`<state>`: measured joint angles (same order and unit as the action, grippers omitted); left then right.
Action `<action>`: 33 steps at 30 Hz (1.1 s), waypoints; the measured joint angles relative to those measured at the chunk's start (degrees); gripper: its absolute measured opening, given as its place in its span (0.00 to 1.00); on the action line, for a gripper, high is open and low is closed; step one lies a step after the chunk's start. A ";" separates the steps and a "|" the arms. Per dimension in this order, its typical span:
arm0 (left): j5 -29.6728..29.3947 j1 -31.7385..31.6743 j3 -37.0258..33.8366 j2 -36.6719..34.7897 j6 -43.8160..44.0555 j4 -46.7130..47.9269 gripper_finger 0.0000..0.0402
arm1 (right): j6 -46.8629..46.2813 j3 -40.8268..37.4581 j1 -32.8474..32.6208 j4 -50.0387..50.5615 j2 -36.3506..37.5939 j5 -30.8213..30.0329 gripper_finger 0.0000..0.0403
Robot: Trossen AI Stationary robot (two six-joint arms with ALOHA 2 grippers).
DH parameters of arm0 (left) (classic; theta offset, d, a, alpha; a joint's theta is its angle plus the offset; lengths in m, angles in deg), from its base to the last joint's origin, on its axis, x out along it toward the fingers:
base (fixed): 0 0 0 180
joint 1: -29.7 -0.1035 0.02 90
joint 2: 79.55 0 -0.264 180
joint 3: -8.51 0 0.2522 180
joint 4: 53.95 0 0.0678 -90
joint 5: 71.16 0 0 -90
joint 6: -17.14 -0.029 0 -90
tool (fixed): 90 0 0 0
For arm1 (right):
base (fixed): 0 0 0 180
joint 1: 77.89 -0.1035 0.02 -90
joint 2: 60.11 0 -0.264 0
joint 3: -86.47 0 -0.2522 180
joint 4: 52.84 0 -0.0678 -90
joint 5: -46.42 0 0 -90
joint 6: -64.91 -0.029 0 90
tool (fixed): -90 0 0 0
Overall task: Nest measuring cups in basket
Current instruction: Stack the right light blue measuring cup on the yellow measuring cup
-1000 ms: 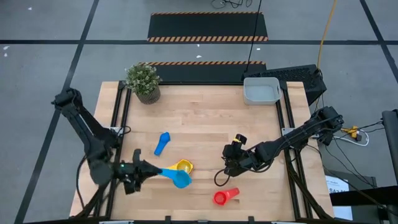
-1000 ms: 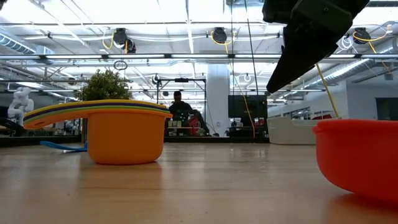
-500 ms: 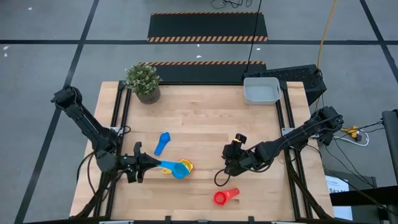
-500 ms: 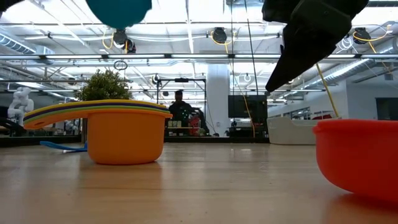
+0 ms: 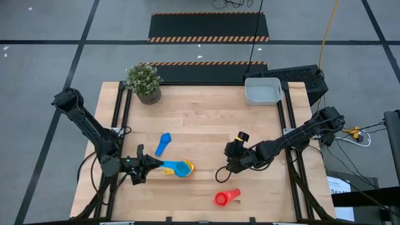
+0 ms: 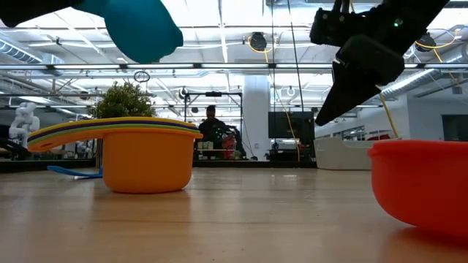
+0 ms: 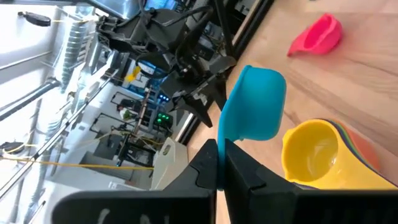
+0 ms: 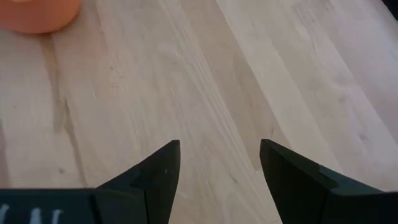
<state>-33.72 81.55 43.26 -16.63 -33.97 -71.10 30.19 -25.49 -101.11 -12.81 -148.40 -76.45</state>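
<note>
Left pincer (image 5: 152,165) pinches light blue cup (image 5: 182,168) by handle, hovering over yellow-topped stack (image 5: 187,167) on bench (image 5: 206,125). Risk: cup tilted, may catch stack rim. Right pincer (image 8: 219,163) wide, empty. Basket (image 5: 262,91) well apart.

The middle and far half of the pale wooden table (image 5: 206,119) lie bare, giving open passage between the potted green plant (image 5: 144,81) at the far left corner and the light-grey rectangular plastic basket (image 5: 262,91) at the far right corner. Near the front edge things crowd: the stack of nested cups with the yellow one on top (image 5: 185,168), the left gripper (image 5: 152,165) holding a light blue cup (image 5: 182,169) above it, a dark blue cup (image 5: 163,143) just behind, and a red cup (image 5: 226,197) at front centre. The right gripper (image 5: 229,164), fingers apart, hangs over bare wood between stack and right edge.
</note>
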 joint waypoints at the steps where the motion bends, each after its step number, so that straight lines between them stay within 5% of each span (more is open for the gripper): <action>1: -0.01 0.01 0.00 0.11 0.15 0.01 0.02 | 0.27 0.00 0.00 -0.26 0.00 0.00 0.53; 12: -0.01 -0.01 0.00 0.15 -1.64 0.30 0.02 | 2.68 0.00 0.00 -2.50 0.00 0.09 0.53; 23: -0.01 -0.10 0.11 0.13 -13.47 -6.20 0.03 | 2.65 0.00 0.00 -2.52 0.00 0.09 0.53; 33: 0.07 0.88 0.11 2.24 -1.82 -1.82 0.02 | 2.68 0.00 0.00 -2.52 0.00 0.11 0.53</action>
<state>-33.65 82.43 43.37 -14.39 -35.79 -72.92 32.87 -25.49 -101.11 -15.33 -148.40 -76.34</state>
